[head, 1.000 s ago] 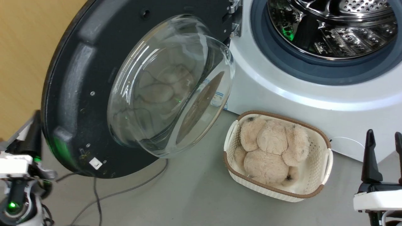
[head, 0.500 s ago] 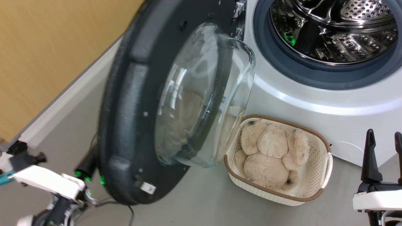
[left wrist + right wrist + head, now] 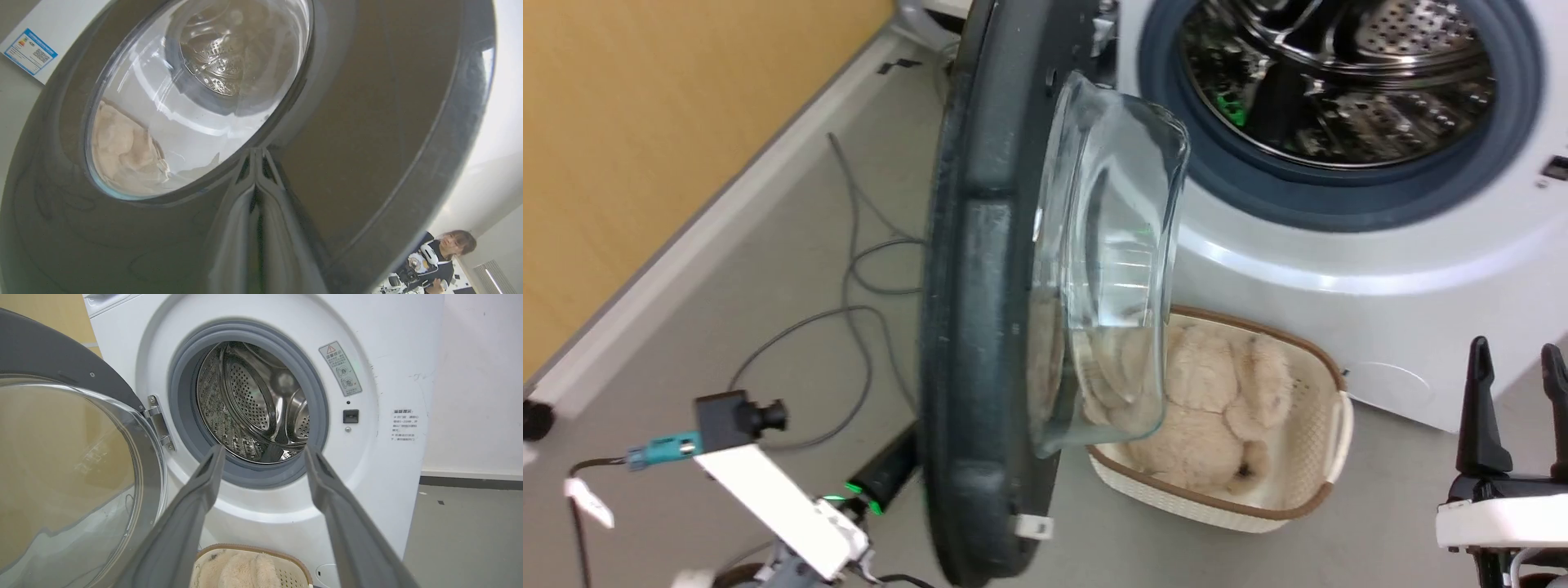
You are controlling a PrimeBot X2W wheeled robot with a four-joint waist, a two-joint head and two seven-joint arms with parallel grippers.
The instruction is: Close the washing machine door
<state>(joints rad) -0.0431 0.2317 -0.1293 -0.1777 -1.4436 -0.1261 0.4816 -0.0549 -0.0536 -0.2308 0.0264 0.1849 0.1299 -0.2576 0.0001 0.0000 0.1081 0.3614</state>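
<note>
Within the last second the washing machine door [image 3: 980,327] has swung from facing the camera to standing almost edge-on in the centre of the head view. It is now about halfway to the washing machine [image 3: 1339,278] at the upper right. In the left wrist view the left gripper [image 3: 255,157], fingers pressed together and holding nothing, points at the door's outer face just below the window. It probably touches the door, but the wide lens leaves this unsure. The right gripper [image 3: 1515,355] waits with fingers spread at the lower right. The push seems to work, with roughly half the swing remaining. The basket [image 3: 1307,498] lies near the door's path.
</note>
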